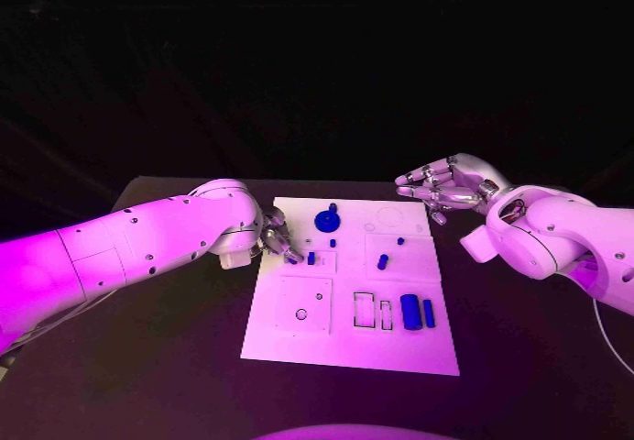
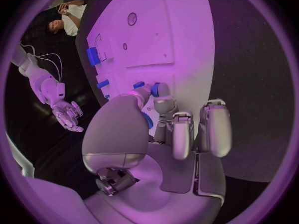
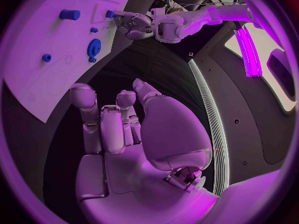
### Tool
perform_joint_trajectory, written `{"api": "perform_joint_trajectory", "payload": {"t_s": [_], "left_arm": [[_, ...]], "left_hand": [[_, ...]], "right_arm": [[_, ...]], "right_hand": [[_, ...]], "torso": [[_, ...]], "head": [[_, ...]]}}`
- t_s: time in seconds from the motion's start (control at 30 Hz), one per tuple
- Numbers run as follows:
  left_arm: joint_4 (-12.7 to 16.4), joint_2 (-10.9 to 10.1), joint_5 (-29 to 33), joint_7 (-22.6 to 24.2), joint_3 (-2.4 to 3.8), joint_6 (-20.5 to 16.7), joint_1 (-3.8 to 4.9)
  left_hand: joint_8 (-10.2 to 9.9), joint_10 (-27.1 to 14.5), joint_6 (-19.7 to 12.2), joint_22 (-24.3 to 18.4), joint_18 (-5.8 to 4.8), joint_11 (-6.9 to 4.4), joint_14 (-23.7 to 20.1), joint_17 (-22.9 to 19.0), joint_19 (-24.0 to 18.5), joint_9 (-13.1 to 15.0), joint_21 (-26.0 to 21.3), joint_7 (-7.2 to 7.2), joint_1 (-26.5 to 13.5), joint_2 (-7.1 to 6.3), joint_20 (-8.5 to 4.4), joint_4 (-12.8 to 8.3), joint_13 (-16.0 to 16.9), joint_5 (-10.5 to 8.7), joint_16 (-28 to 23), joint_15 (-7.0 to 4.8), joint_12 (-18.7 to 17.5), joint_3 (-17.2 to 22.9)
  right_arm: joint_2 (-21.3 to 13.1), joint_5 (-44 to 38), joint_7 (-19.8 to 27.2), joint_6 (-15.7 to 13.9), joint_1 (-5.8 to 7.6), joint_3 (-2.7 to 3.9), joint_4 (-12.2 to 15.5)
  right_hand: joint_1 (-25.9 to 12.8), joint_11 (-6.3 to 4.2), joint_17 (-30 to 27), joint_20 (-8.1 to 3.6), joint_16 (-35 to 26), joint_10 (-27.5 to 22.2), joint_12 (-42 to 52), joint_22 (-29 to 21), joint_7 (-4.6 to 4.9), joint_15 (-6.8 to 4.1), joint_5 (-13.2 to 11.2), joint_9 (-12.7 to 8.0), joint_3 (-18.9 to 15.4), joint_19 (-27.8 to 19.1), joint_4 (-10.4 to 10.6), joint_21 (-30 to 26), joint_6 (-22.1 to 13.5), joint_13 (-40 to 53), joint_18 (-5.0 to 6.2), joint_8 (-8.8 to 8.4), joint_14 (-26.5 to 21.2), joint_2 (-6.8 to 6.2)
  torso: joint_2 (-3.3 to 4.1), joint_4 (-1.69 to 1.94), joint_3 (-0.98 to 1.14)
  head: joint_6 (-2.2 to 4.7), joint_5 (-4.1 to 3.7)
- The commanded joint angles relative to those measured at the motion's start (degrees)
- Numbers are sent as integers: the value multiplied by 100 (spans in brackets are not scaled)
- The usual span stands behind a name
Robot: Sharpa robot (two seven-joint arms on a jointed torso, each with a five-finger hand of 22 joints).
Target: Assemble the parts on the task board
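Note:
The white task board (image 1: 346,344) lies mid-table. On it are a blue gear (image 1: 326,220), small blue pegs (image 1: 382,261), a blue cylinder (image 1: 409,312) and a thin blue bar (image 1: 428,313). My left hand (image 1: 278,240) rests at the board's left edge, thumb and a fingertip right at a small blue part (image 1: 311,258); the left wrist view shows that part (image 2: 156,89) at the fingertips (image 2: 163,102), and I cannot tell whether they grip it. My right hand (image 1: 442,188) hovers off the board's far right corner, its fingers (image 3: 102,119) loosely bent and holding nothing.
The board has outlined recesses, among them a square one (image 1: 307,302) and narrow slots (image 1: 365,310) near its front. Black table surface (image 1: 158,367) surrounds the board on all sides. My right forearm (image 1: 555,238) reaches in from the right toward the board's far right corner.

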Motion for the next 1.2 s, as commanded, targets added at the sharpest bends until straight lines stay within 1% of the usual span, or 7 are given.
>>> {"api": "perform_joint_trajectory", "payload": {"t_s": [0.03, 0.13, 0.4, 0.57, 0.77, 0.97, 1.2], "left_arm": [[-31, 5, 71, -29, -9, -169, -14], [-35, 4, 87, -29, -8, -199, -14], [-49, 3, 180, -36, -7, -240, -10], [-60, 6, 246, -38, -6, -208, -7], [-50, -14, 274, -14, -4, -90, 10], [26, -102, 445, -8, 5, 99, 94], [17, -152, 914, -87, 15, 513, 297]], "left_hand": [[2, -61, -104, 952, -33, 8, 613, 1506, 260, 13, -45, -58, 219, 141, -24, -291, -29, 15, 14, -4, -53, 346], [6, -80, -122, 945, -30, 14, 613, 1506, 256, 20, -61, -50, 201, 137, -21, -291, -64, 8, 14, -1, -83, 409], [10, -169, -266, 930, -22, 53, 613, 1506, 247, 53, -107, -2, 89, 102, 6, -295, -211, -7, 14, 26, -203, 783], [-34, -255, -392, 923, -18, 96, 613, 1506, 242, 45, -134, 48, 48, 50, 32, -353, -339, -3, 14, 55, -308, 1083], [-1, -248, -398, 937, -20, 104, 613, 1506, 248, 67, -124, 63, 35, -21, 47, -476, -336, 25, 14, 69, -290, 1378], [41, -227, -388, 945, -22, 103, 613, 1506, 251, 93, -121, 63, 1, -96, 50, -577, -335, 65, 14, 72, -273, 1563], [53, -232, -385, 933, -15, 104, 613, 1506, 242, 100, -151, 64, -16, -132, 50, -623, -364, 72, 14, 72, -293, 1623]], "right_arm": [[7, -19, 12, 97, -4, 0, 0], [6, -19, 11, 98, -4, -1, -3], [7, -19, 10, 103, -4, -1, -10], [10, -19, 8, 108, -4, -2, -12], [15, -19, 4, 117, -5, -4, -23], [19, -19, -3, 126, -7, -7, -28], [27, -19, -10, 131, -7, -10, -34]], "right_hand": [[-9, -7, -2, -12, -35, -53, -40, -10, -14, -20, 23, -1, 5, -12, 25, -29, -42, -6, 118, -31, 227, 2], [-9, -7, -2, -12, -35, -53, -40, -10, -14, -20, 23, -1, 5, -12, 25, -29, -42, -6, 118, -31, 227, 2], [-9, -7, -2, -12, -35, -53, -40, -10, -14, -20, 23, -1, 5, -12, 25, -29, -42, -6, 118, -31, 227, 2], [-9, -7, -2, -12, -35, -53, -40, -10, -14, -20, 23, -1, 5, -12, 25, -29, -42, -6, 118, -31, 227, 2], [-9, -7, -2, -12, -35, -53, -40, -10, -14, -20, 23, -1, 5, -12, 25, -29, -42, -6, 118, -31, 227, 2], [-9, -7, -2, -12, -35, -53, -40, -10, -14, -20, 23, -1, 5, -12, 25, -29, -42, -6, 118, -31, 227, 2], [-15, -5, -7, -12, -42, -53, -40, -23, -12, -19, 34, -1, 5, -15, 37, -38, -44, -9, 120, -30, 227, 1]], "torso": [[1, 0, -1], [2, 0, -1], [0, 3, 2], [1, -3, 0], [0, 2, 4], [0, 4, 1], [-1, 0, 2]], "head": [[-8, -5], [-9, -3], [-12, -7], [-12, -9], [-24, -12], [-28, -19], [-28, -20]]}}
